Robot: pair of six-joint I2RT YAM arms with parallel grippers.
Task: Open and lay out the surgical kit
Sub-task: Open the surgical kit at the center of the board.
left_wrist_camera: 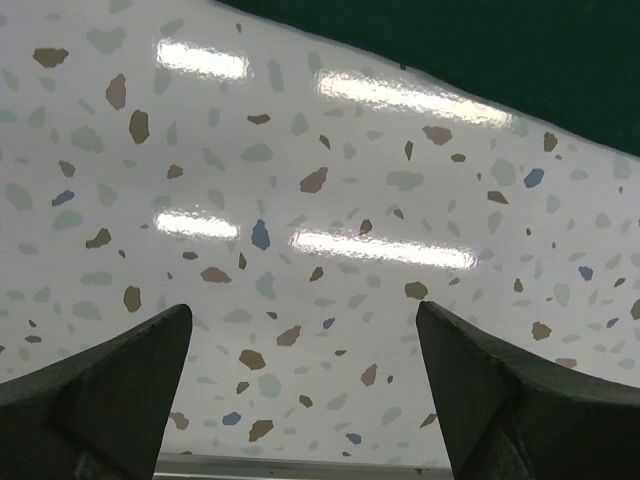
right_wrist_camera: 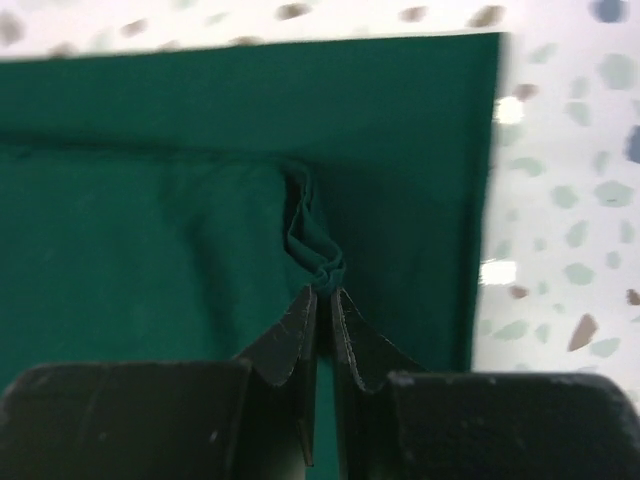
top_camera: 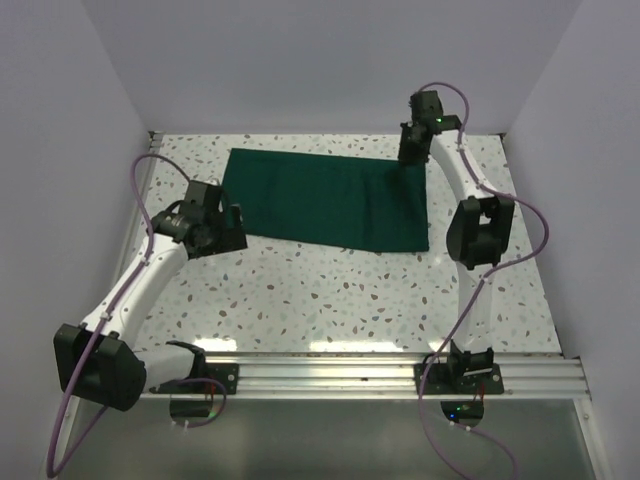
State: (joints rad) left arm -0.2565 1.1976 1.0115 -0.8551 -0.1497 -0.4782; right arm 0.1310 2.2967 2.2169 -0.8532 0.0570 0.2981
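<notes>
The dark green cloth wrap (top_camera: 330,205) lies across the far tabletop (top_camera: 330,295); the right tool (right_wrist_camera: 324,292) is pinched tight on a small pucker near its far right corner, while the left tool (left_wrist_camera: 300,330) hangs with jaws wide apart over the tabletop beside the cloth's left edge. I'd say that pucker wants lifting slowly and drawing outward, one layer only. No tray or instruments show, so what the wrap holds I can't tell

Cloth wrap (top_camera: 325,205) lies on the table (top_camera: 330,300), toward the back, right pincer (right_wrist_camera: 324,291) at its far-right corner
</notes>
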